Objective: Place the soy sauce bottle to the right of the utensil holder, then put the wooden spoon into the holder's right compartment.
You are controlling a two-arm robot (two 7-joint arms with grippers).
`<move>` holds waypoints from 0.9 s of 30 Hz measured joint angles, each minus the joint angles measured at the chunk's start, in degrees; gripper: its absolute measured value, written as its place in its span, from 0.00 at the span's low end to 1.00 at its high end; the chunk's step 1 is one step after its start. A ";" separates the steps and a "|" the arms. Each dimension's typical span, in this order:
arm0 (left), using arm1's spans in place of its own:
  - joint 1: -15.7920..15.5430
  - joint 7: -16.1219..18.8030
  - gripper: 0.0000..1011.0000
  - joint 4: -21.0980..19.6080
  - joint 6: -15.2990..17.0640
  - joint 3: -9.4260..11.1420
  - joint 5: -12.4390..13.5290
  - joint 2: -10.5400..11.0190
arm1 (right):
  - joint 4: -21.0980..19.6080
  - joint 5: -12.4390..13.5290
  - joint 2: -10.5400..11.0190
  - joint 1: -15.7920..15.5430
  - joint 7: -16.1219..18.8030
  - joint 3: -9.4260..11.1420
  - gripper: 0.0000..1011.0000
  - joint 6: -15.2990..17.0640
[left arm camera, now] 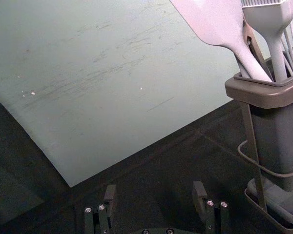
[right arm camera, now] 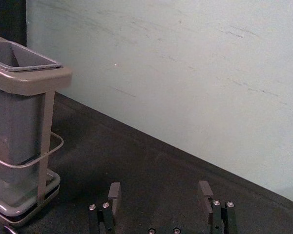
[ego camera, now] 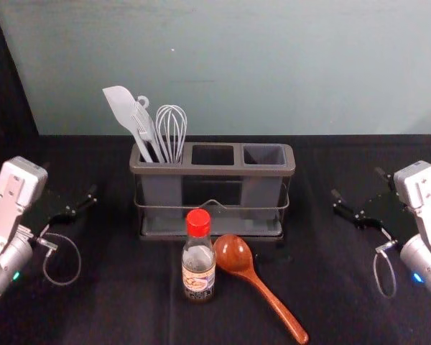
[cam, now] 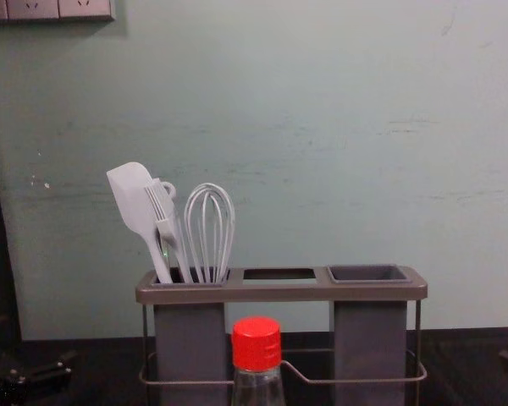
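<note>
At the left edge of the head view, I have my left gripper point(ego camera: 70, 180) with its fingers spread. Around the centre stands the utensil holder point(ego camera: 212, 170), with a spatula point(ego camera: 120, 104), brush point(ego camera: 144, 122) and whisk point(ego camera: 172, 133) in its left compartment. In front, below centre, I see the soy sauce bottle point(ego camera: 199, 259) upright, then the wooden spoon point(ego camera: 235, 255) lying just beside it, handle toward the lower right. At the right edge, my right gripper point(ego camera: 357, 183) is open too.

The arms point(ego camera: 21, 183) are white, with looped grey cables point(ego camera: 80, 261).
</note>
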 joint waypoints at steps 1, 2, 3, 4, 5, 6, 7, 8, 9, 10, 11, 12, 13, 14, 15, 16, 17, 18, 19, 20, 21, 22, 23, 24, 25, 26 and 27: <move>0.00 0.00 1.00 0.00 0.00 0.00 0.00 0.00 | 0.00 0.00 0.00 0.00 0.00 0.00 0.99 0.00; 0.00 0.00 1.00 0.00 0.00 0.00 0.00 0.00 | 0.01 0.00 0.00 0.00 0.00 0.00 0.99 0.00; 0.00 0.00 1.00 0.00 0.00 0.00 0.00 0.00 | 0.00 0.00 0.00 0.00 0.01 0.00 0.99 0.00; 0.00 0.00 1.00 0.00 0.00 0.00 0.00 0.00 | 0.00 0.00 0.00 0.00 0.00 0.00 0.99 0.00; 0.00 0.00 1.00 0.00 0.00 0.00 0.00 0.00 | 0.00 0.00 0.00 0.00 0.00 0.00 0.99 0.00; 0.00 0.00 1.00 0.00 0.00 0.00 0.00 0.00 | 0.00 0.00 0.00 0.00 0.00 0.00 0.99 0.00; 0.00 0.00 1.00 0.00 0.00 0.00 0.00 0.00 | 0.00 0.00 0.00 0.00 0.00 0.00 0.99 0.00; 0.00 0.00 1.00 0.00 0.00 0.00 0.00 0.00 | 0.00 0.00 0.00 0.00 0.00 0.00 0.99 0.00; 0.00 0.00 1.00 0.00 0.00 0.00 0.00 0.00 | 0.00 0.00 0.00 0.00 0.00 0.00 0.99 0.00; 0.00 0.00 1.00 0.00 0.00 0.00 0.00 0.00 | 0.00 0.00 0.00 0.00 0.00 0.00 0.99 0.00; 0.00 0.00 1.00 0.00 0.00 0.00 0.00 0.00 | 0.00 0.00 0.00 0.00 0.00 0.00 0.99 0.00; 0.00 0.00 1.00 0.00 0.00 0.00 0.00 0.00 | 0.00 0.00 0.00 0.00 0.00 0.00 0.99 0.00; 0.00 0.00 1.00 0.00 0.00 0.00 0.00 0.00 | 0.00 0.00 0.00 0.00 0.00 0.00 0.99 0.00; 0.00 0.00 1.00 0.00 0.00 0.00 0.00 0.00 | 0.00 0.00 0.00 0.00 0.00 0.00 0.99 0.00; 0.00 0.00 1.00 0.00 0.00 0.00 0.00 0.00 | 0.00 0.00 0.00 0.00 0.00 0.00 0.99 0.00; 0.00 0.00 1.00 0.00 0.00 0.00 0.00 0.00 | 0.00 0.00 0.00 0.00 0.00 0.00 0.99 0.00; 0.00 0.00 1.00 0.00 0.00 0.00 0.00 0.00 | 0.00 0.00 0.00 0.00 0.00 0.00 0.99 0.00; 0.00 0.00 1.00 0.00 0.00 0.00 0.00 0.00 | 0.00 0.00 0.00 0.00 0.00 0.00 0.99 0.00; 0.00 0.00 1.00 0.00 0.00 0.00 0.00 0.00 | 0.00 0.00 0.00 0.00 0.00 0.00 0.99 0.00; 0.00 0.00 1.00 0.00 0.00 0.00 0.00 0.00 | 0.01 0.00 0.00 0.00 0.00 0.00 0.99 0.00; 0.00 0.00 1.00 0.00 0.00 0.00 0.00 0.00 | 0.00 0.00 0.00 0.00 0.00 0.00 0.99 0.00; 0.00 0.00 1.00 0.00 0.00 0.00 0.00 0.00 | 0.00 0.00 0.00 0.00 0.00 0.00 0.99 0.00; 0.00 0.00 1.00 0.00 0.00 0.00 0.00 0.00 | 0.00 0.00 0.00 0.00 0.00 0.00 0.99 0.00; 0.00 0.00 1.00 0.00 0.00 0.00 0.00 0.00 | 0.00 0.00 0.00 0.00 0.00 0.00 0.99 0.00; 0.00 0.00 1.00 0.00 0.00 0.00 0.00 0.00 | 0.00 0.00 0.00 0.00 0.00 0.00 0.99 0.00; 0.00 0.00 1.00 0.00 0.00 0.00 0.00 0.00 | 0.00 0.00 0.00 0.00 0.00 0.00 0.99 0.00; 0.00 0.00 1.00 0.00 0.00 0.00 0.00 0.00 | 0.00 0.00 0.00 0.00 0.00 0.00 0.99 0.00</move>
